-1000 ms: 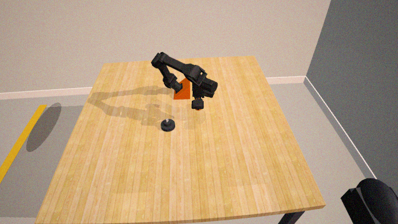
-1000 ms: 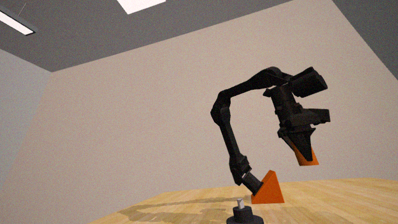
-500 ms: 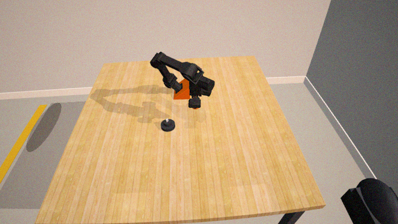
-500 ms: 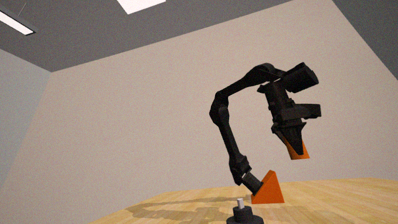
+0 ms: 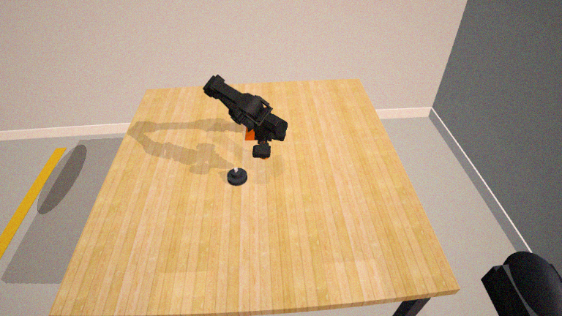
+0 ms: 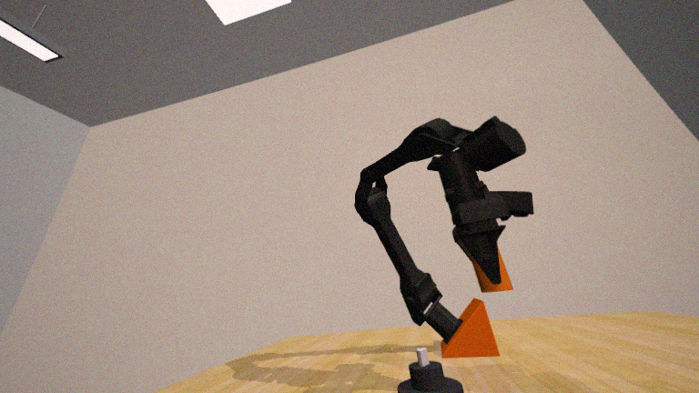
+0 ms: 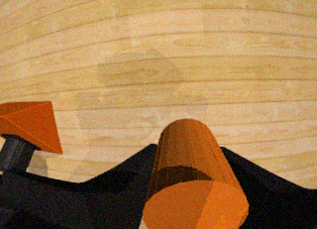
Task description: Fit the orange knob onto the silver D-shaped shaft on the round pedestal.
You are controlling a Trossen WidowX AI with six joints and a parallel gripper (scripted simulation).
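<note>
The orange knob (image 6: pixel 505 284) (image 7: pixel 190 155) is a tapered cylinder, held in the air above the table; only a sliver of it shows in the top view. My gripper (image 6: pixel 491 277) (image 7: pixel 186 152) is shut on it, with one black finger on each side in the wrist view. The knob's underside, its hole and the hole's flat are hidden. The round black pedestal (image 5: pixel 237 178) (image 6: pixel 428 377) stands on the table with its silver shaft (image 5: pixel 235 170) (image 6: pixel 421 357) upright and bare. In the top view the gripper is behind and to the right of the pedestal. The shaft's flat cannot be made out.
An orange wedge (image 5: pixel 249 134) (image 6: pixel 476 336) (image 7: pixel 37 124) supports the arm's base, behind the pedestal. The arm arches above it. The wooden table (image 5: pixel 290 233) (image 6: pixel 592 337) carries the arm's shadow. A black object (image 5: pixel 532 285) is at the top view's lower right, off the table.
</note>
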